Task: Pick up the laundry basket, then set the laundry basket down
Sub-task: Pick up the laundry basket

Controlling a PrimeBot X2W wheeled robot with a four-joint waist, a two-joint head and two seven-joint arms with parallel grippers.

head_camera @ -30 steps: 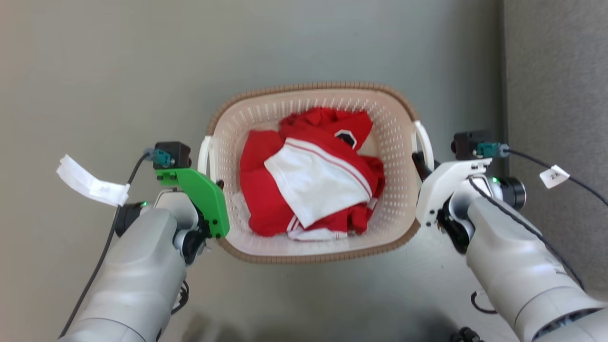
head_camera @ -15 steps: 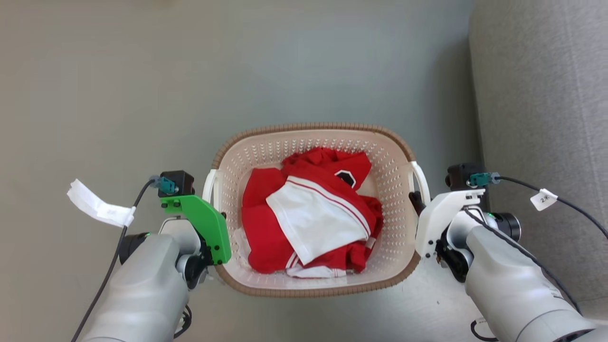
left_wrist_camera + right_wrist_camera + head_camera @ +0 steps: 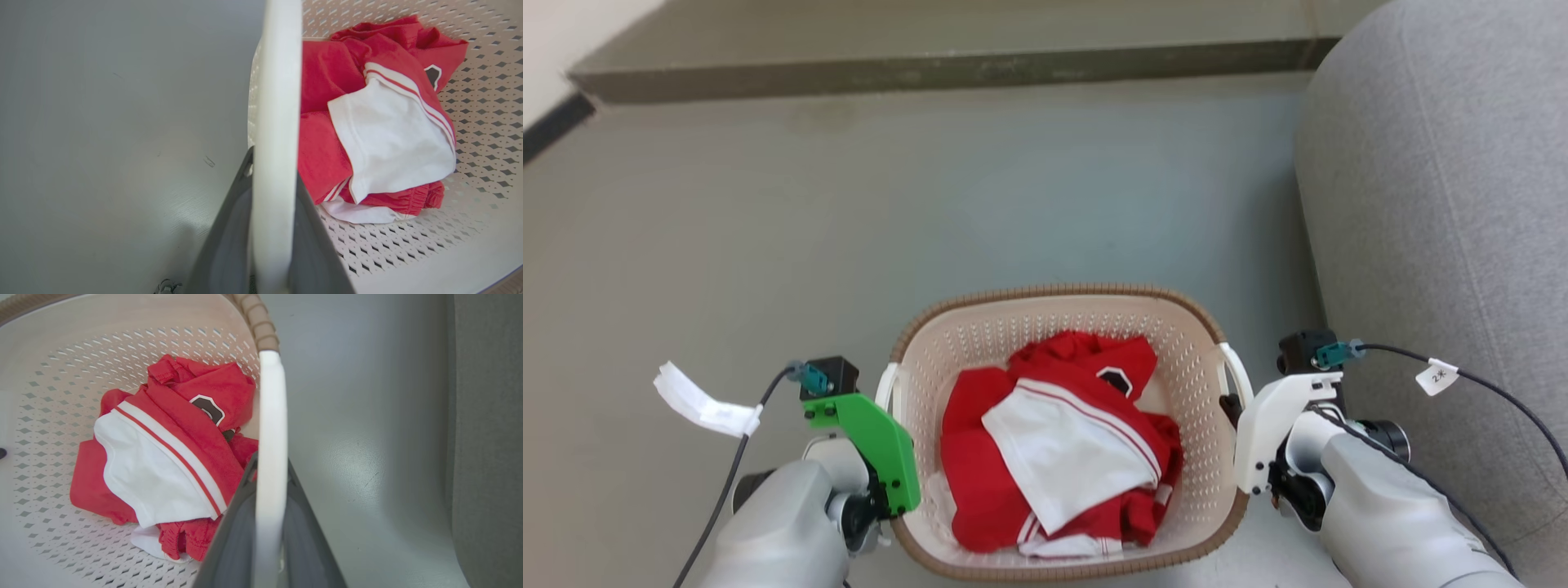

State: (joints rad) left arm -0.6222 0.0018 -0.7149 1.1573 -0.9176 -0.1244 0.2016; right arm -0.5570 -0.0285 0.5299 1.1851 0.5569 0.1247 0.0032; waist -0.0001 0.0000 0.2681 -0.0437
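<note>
The laundry basket (image 3: 1055,291), cream with perforated walls and a brown woven-look rim, sits between my two arms low in the head view. Red and white clothes (image 3: 1062,441) lie inside it. My left gripper (image 3: 888,402) is shut on its white left handle (image 3: 276,102), a dark finger (image 3: 229,241) on either side. My right gripper (image 3: 1232,406) is shut on the white right handle (image 3: 269,424), its fingers (image 3: 302,539) flanking it. I cannot tell whether the basket's bottom touches the floor.
A grey upholstered sofa (image 3: 1445,204) rises close to the basket's right side. A low dark step (image 3: 931,69) runs across the far end of the grey floor (image 3: 849,212). Open floor lies ahead and to the left.
The head camera has moved, so the basket and arms sit lower in the picture and the far step has come into view. Both grippers keep their hold on the handles.
</note>
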